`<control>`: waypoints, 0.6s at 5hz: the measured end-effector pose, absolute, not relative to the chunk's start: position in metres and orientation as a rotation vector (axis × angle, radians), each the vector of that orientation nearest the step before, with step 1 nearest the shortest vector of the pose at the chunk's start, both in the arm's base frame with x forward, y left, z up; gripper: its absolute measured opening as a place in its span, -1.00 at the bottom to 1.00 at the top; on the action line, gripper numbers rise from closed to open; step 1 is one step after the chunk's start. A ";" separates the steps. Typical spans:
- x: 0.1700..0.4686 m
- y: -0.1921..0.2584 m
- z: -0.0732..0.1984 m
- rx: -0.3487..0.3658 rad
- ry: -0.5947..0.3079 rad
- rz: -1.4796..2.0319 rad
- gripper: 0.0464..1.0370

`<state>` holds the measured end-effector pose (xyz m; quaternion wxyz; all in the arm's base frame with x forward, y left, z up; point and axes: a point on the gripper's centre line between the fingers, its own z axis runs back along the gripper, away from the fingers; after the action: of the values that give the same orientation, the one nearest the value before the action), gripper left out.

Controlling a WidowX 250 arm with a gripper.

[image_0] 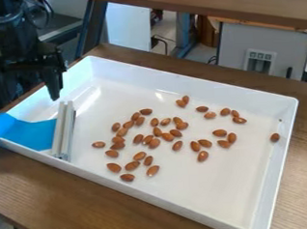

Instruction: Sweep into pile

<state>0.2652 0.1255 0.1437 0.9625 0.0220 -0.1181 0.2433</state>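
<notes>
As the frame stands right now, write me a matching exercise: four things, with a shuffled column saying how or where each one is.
1. tray
2. tool
3. almonds
4. sweeper

A. partly blue, reaching over the rim
B. brown, scattered loosely
C. white, on the table
D. black, at upper left

Pairs: 1-C, 2-D, 3-B, 4-A

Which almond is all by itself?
The almond at the picture's far right, beside the wall of the tray: every other one has a neighbour nearer.
</notes>
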 end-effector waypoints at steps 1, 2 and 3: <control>0.266 0.125 0.138 0.040 -0.221 0.498 0.93; 0.276 0.121 0.126 0.029 -0.203 0.500 0.93; 0.283 0.120 0.123 0.023 -0.227 0.490 0.93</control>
<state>0.2830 0.1204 0.1230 0.9637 0.0113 -0.1122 0.2421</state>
